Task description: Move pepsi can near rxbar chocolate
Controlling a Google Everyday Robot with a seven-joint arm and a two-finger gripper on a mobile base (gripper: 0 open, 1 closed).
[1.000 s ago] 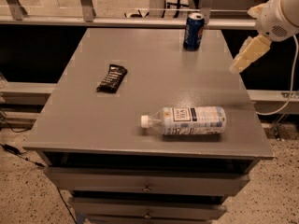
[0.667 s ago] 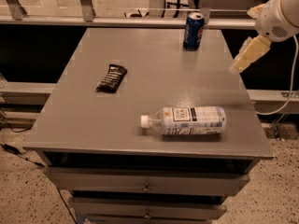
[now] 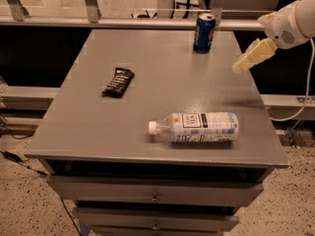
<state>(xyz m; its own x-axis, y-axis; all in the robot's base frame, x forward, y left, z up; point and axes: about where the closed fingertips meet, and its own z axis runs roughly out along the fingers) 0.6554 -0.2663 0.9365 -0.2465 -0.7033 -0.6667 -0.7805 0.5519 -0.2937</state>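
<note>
Our cream gripper [image 3: 250, 58], spread fully open, hangs near the dark-blue metal pepsi can [image 3: 204, 32]; a glancing approach may knock it off the grey table's [image 3: 172, 92] far edge.

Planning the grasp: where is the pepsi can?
Camera view: the pepsi can stands at the table's far edge, the gripper to its right, the rxbar chocolate nearer, leftward.

Grey table [image 3: 162, 97] bearing pepsi can [image 3: 204, 32], rxbar chocolate [image 3: 118, 81], bottle [image 3: 199, 127], end effector [image 3: 243, 63] near its edge

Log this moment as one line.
pepsi can: upright, far edge | rxbar chocolate: flat, left side | hand: over right edge of table, apart from pepsi can | bottle: lying near front
</note>
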